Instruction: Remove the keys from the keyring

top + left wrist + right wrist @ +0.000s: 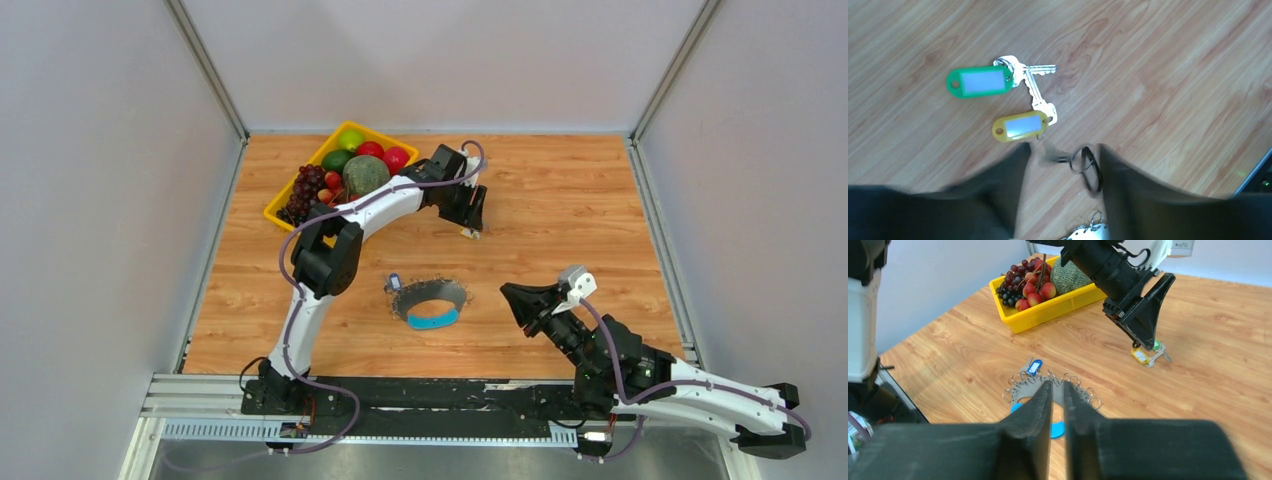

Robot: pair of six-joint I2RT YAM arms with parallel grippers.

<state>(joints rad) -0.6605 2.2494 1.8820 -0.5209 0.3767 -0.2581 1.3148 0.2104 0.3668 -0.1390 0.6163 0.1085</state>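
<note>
The keyring (440, 292), a jagged silvery loop with a light-blue strip (433, 321), lies mid-table; it also shows in the right wrist view (1023, 387). A blue-headed key (394, 284) hangs on its far-left edge (1034, 366). My left gripper (471, 226) is open over loose keys: a green-tagged key (980, 81), a yellow-tagged key (1020, 126), and a blurred black-headed key (1089, 167) between the jaws (1063, 146) beside the right finger. My right gripper (507, 290) hovers just right of the keyring, jaws (1058, 385) a narrow slit apart, empty.
A yellow fruit tray (272, 212) with grapes, a melon and other fruit stands at the far left, behind the left arm; it also shows in the right wrist view (1058, 310). A silvery perforated edge with a small ring (1095, 231) shows at the bottom of the left wrist view.
</note>
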